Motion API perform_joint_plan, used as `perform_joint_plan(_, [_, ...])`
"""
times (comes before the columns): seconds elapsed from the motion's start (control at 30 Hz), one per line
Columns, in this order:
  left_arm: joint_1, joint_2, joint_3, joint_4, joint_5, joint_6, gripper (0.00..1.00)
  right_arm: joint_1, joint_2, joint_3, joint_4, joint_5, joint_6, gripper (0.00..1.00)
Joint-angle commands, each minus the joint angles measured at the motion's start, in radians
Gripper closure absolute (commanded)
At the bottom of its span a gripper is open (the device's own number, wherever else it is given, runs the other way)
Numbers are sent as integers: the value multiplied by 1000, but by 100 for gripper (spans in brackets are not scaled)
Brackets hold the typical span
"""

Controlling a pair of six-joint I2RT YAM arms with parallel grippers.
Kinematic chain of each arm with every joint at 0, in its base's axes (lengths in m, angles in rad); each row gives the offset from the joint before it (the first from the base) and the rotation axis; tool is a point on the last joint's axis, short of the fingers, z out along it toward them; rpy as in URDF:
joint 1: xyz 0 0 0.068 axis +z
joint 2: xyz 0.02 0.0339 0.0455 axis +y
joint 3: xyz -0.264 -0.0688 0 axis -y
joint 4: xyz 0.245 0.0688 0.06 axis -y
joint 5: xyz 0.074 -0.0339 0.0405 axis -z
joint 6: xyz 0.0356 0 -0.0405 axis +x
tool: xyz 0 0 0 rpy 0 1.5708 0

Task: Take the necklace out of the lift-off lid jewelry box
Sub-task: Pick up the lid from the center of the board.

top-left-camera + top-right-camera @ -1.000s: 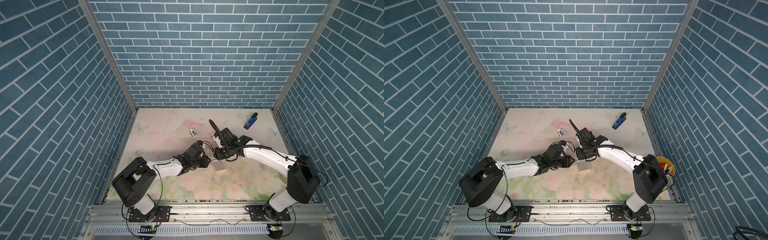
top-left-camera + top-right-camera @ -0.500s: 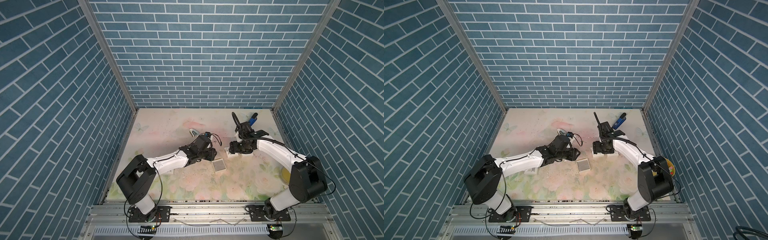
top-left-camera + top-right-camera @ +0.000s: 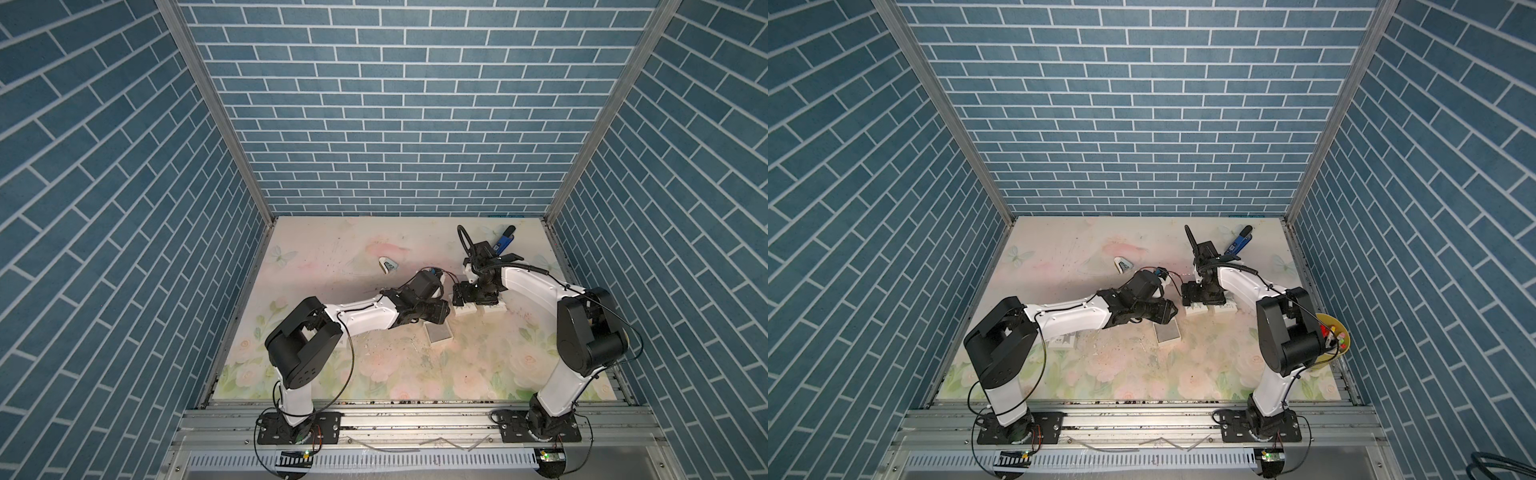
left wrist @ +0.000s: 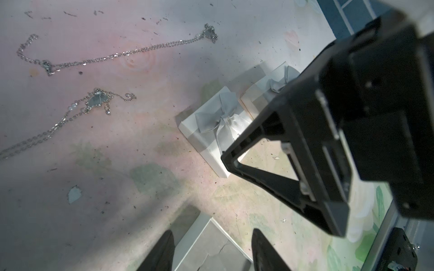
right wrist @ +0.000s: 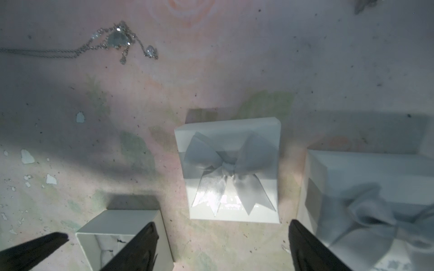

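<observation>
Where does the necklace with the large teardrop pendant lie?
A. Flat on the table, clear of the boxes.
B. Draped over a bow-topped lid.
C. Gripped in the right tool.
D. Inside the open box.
A: in the right wrist view the necklace lies flat on the table, well apart from the open box, with no tool touching it.

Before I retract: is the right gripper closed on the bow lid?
No, the right gripper stands open and the bow lid lies flat on the table, free of it.
</observation>
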Motion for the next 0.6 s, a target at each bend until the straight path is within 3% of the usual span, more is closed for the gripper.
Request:
perform_joint_plan(0.0, [-2,14,20,-7,10,9,46,-4,36,34,-18,-1,-67,13])
perform_joint_plan(0.57, [-3,17,10,-17,10,14,46,-15,147,70,16,-36,-156,18])
